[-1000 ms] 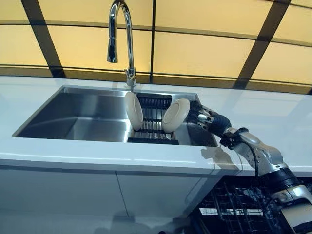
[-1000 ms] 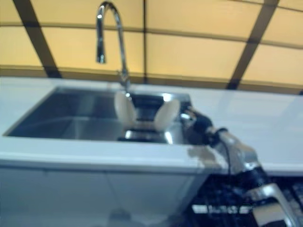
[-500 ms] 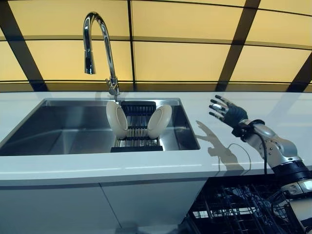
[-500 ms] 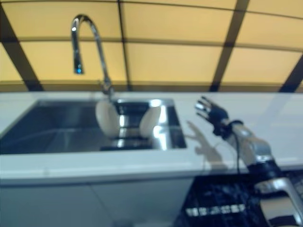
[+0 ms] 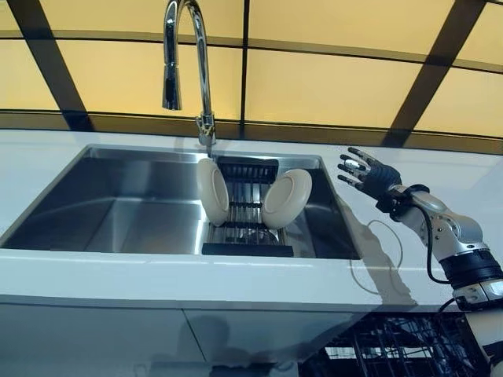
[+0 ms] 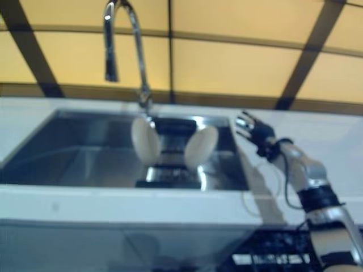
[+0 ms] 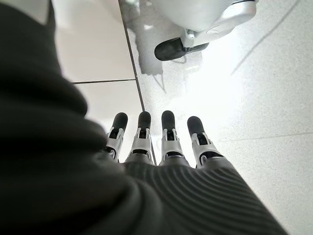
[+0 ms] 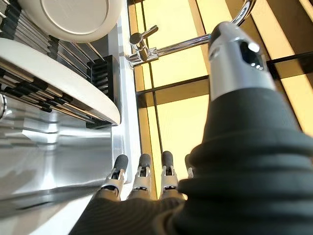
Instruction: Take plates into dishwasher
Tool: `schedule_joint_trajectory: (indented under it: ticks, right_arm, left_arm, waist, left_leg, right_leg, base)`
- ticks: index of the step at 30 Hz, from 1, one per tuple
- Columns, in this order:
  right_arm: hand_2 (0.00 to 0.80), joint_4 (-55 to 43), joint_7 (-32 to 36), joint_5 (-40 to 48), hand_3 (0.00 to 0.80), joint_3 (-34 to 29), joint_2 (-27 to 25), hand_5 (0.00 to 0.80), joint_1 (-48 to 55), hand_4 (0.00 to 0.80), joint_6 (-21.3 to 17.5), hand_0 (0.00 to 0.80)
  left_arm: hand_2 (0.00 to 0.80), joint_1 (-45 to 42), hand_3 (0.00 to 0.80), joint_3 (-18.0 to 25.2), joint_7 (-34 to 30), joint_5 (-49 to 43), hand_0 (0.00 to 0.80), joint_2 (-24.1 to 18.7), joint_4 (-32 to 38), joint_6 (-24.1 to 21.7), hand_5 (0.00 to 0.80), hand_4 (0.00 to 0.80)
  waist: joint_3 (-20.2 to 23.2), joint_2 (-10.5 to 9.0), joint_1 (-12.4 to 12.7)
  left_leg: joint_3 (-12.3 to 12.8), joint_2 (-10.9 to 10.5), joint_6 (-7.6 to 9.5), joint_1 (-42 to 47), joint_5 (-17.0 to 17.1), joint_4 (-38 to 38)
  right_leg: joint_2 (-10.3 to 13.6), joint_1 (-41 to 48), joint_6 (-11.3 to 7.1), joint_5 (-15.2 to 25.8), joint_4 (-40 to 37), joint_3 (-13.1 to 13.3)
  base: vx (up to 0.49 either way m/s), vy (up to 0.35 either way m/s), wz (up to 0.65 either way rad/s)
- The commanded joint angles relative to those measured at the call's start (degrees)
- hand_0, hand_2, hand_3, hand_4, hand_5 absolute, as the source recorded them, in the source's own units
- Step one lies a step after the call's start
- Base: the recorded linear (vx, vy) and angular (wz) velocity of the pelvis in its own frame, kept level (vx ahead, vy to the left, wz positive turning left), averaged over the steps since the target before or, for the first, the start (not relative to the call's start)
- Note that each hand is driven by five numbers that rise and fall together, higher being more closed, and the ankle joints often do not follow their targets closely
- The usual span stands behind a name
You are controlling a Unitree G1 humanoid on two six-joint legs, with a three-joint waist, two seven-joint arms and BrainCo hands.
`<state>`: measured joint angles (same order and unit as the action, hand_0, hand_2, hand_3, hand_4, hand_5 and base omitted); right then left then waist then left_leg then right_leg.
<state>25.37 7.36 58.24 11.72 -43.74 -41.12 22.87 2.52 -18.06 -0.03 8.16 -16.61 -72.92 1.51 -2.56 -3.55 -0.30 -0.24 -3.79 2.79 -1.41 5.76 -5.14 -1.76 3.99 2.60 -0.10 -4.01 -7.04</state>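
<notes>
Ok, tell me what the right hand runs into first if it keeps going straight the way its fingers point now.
The right hand, open above the counter beside the sink, points past the plates toward the yellow wall behind the sink. That wall looks like first contact, though depth is unclear.

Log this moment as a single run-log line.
phase: reach | right hand: open, above counter right of sink, empty | left hand: open, idle | plates: two in sink rack

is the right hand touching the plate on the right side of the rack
Apart. The left eye view shows the right hand open above the counter, with sink rim and bare steel between it and the right plate.
</notes>
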Motion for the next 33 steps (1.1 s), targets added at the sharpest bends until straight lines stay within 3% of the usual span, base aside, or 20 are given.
schedule_joint_trajectory:
  ticks: [1,5,12,29,33]
  right_arm:
    - [0.000,2.18,0.53,0.83,0.000,0.59,0.80,0.000,-5.06,0.000,-2.11,0.000]
    - [0.000,1.87,-0.28,0.10,0.000,1.23,0.94,0.000,-5.25,0.000,-2.32,0.000]
    - [0.000,7.37,2.20,0.04,0.000,1.72,-1.93,0.000,-8.11,0.000,-2.01,0.000]
    - [0.000,9.91,2.42,-4.66,0.000,3.62,-4.75,0.000,-10.55,0.000,-2.29,0.000]
    - [0.000,9.35,2.09,-9.78,0.000,4.17,-4.89,0.000,-10.71,0.000,-2.69,0.000]
  left_arm:
    - [0.000,1.48,0.000,-3.05,-0.16,-0.36,0.000,-1.81,-1.16,-1.28,0.000,0.000]
    - [0.000,2.69,0.000,-2.84,-0.16,2.01,0.000,-2.79,-0.76,-1.38,0.000,0.000]
    - [0.000,3.67,0.000,-4.02,-0.91,0.26,0.000,-1.80,-0.83,-2.06,0.000,0.000]
    - [0.000,2.09,0.000,-3.15,-1.43,1.61,0.000,-1.98,-1.55,-3.14,0.000,0.000]
    - [0.000,1.98,0.000,-2.92,-1.48,1.95,0.000,-2.00,-1.60,-3.28,0.000,0.000]
  waist:
    - [-0.63,-0.89,1.87]
    - [-3.04,-0.78,1.91]
    - [-2.08,-2.11,2.65]
    - [-1.39,-2.16,2.54]
    - [-1.45,-2.26,2.45]
  left_leg:
    - [-0.49,-0.37,1.20,2.56,-4.43,0.14]
    - [-0.96,0.49,0.70,3.06,-4.31,0.14]
    - [-1.99,0.28,0.12,1.81,-4.64,0.14]
    - [-0.84,0.47,-0.29,2.08,-5.56,0.14]
    - [-0.67,0.55,-0.35,2.22,-5.69,0.14]
  right_leg:
    - [2.99,-6.99,-5.58,1.21,15.17,0.82]
    - [2.81,-6.89,-5.12,3.09,6.93,1.96]
    - [2.39,-3.34,-5.04,4.77,-0.99,1.52]
    - [3.44,-3.03,-5.37,4.06,-0.99,0.31]
    - [3.49,-2.96,-5.47,4.03,-0.99,0.31]
  base:
    - [0.016,0.015,-0.06]
    - [0.011,-0.056,0.04]
    - [0.015,-0.066,0.12]
    - [0.008,0.001,0.03]
    - [0.000,0.000,0.00]
